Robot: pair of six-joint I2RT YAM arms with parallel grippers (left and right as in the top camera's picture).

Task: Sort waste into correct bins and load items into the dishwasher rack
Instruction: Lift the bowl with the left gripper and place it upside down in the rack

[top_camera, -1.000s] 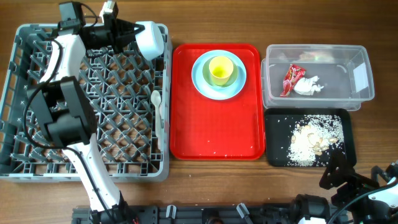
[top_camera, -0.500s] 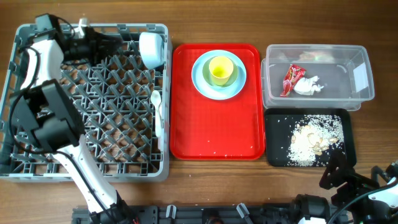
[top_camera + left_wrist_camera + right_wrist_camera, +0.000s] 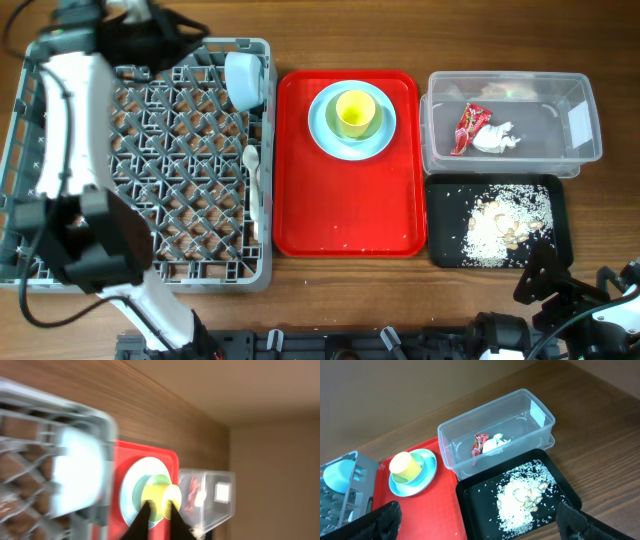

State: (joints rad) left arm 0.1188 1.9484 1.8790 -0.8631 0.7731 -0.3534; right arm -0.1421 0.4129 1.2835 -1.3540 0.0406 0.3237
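Left wrist view shows your left gripper with its fingers slightly apart, holding nothing, hanging over the dishwasher rack's far edge, near the pale blue bowl standing on edge among the pegs. A white spoon lies along the rack's right side. Your right gripper is spread wide and empty, near the black tray of rice scraps. Wrapper and tissue lie in the clear tub. The cup sits on the plate, on the red tray.
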